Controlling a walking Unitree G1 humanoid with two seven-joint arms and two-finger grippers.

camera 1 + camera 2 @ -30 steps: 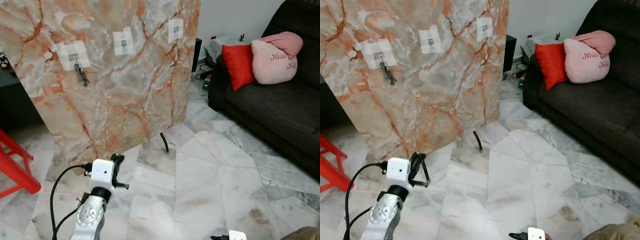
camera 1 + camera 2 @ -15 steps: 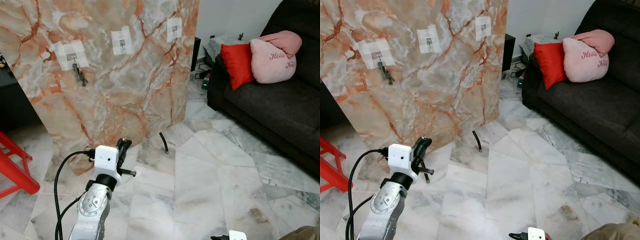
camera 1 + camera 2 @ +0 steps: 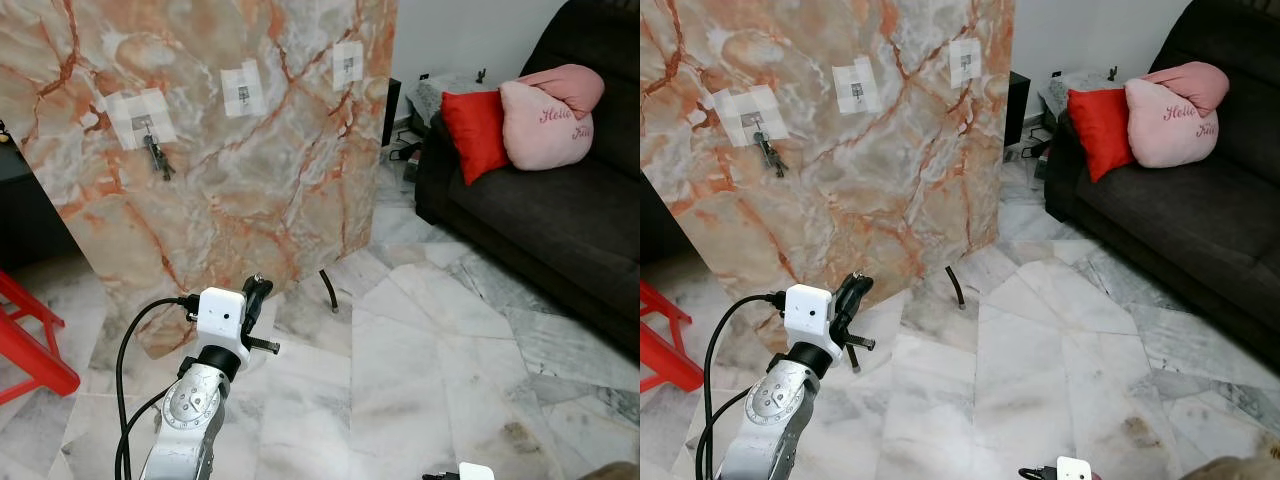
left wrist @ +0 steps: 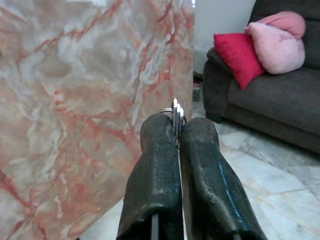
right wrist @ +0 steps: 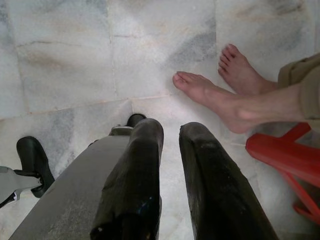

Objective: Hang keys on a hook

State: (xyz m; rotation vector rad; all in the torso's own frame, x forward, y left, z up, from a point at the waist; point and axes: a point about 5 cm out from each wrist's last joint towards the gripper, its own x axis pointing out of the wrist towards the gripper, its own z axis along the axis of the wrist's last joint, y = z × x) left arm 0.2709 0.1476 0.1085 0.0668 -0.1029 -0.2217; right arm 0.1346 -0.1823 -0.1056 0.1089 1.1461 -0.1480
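Note:
A tall marble-patterned board (image 3: 230, 170) leans upright ahead of me. It carries three small hooks on white tape patches: left hook (image 3: 139, 117), middle hook (image 3: 243, 88) and right hook (image 3: 347, 60). A bunch of keys (image 3: 157, 158) hangs from the left hook. My left gripper (image 3: 256, 296) is low in front of the board's foot, well below the hooks. It is shut on a key ring (image 4: 176, 112) whose metal edges poke out between the fingertips. My right gripper (image 5: 170, 131) hangs low over the floor, with a narrow gap between its fingers and nothing in them.
A dark sofa (image 3: 570, 210) with a red cushion (image 3: 475, 125) and a pink cushion (image 3: 545, 115) stands on the right. A red stool (image 3: 25, 345) is at the left. A short black curved piece (image 3: 327, 288) lies by the board's foot. A person's bare feet (image 5: 210, 95) stand near my right gripper.
My left arm has risen a little and reached forward toward the board, still holding the key ring. The view has shifted slightly.

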